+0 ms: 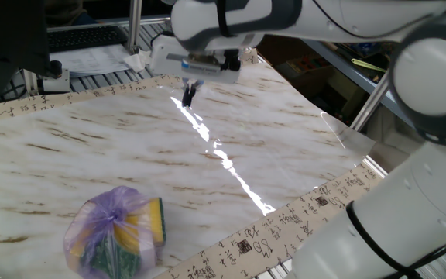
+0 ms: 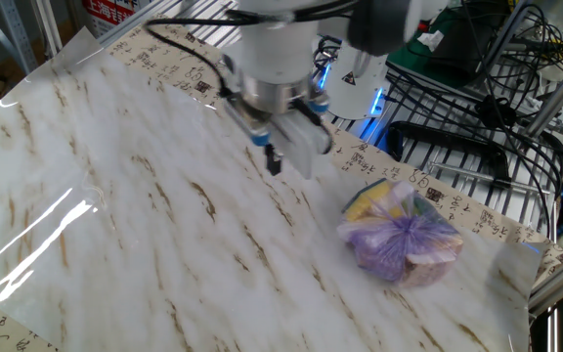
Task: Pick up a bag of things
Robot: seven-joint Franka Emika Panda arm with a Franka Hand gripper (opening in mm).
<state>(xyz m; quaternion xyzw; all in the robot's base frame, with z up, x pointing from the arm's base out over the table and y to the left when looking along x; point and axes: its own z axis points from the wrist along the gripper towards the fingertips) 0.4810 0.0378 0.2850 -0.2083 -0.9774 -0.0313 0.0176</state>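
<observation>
We see the bag of things [image 2: 401, 240] resting on the marble surface [image 2: 115, 225], well apart from our gripper [image 2: 273, 161]. Its fingers look pressed together, holding nothing. The bag seems light, soft, slippery; the knotted top likely suits gripping.

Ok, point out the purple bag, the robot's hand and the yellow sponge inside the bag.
purple bag [image 2: 404, 242]: the other fixed view, gathered middle of the plastic.
hand [image 2: 274, 164]: the other fixed view, at the dark fingertips.
yellow sponge [image 1: 156, 219]: one fixed view, on its exposed yellow edge.
</observation>
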